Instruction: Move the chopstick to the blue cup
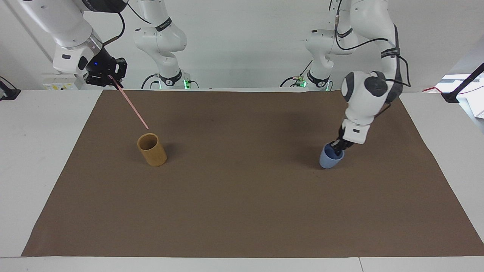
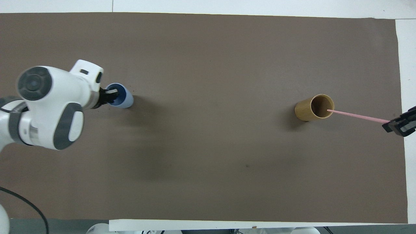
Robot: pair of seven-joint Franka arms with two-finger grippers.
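Note:
The pale pink chopstick [image 1: 128,102] [image 2: 357,115] hangs slanted in the air, its top end pinched in my shut right gripper [image 1: 109,76] [image 2: 395,125]. Its lower tip is just above the mouth of the tan-brown cup [image 1: 152,150] [image 2: 305,110] and clear of it. The light blue cup [image 1: 329,159] [image 2: 125,97] is on the mat toward the left arm's end. My left gripper [image 1: 337,148] [image 2: 110,96] is shut on its rim, with one finger inside the cup. The left arm's wrist hides part of the blue cup from above.
A brown mat [image 1: 242,207] covers most of the white table [image 1: 34,151]. The tan-brown cup stands upright toward the right arm's end. Nothing else lies on the mat between the two cups.

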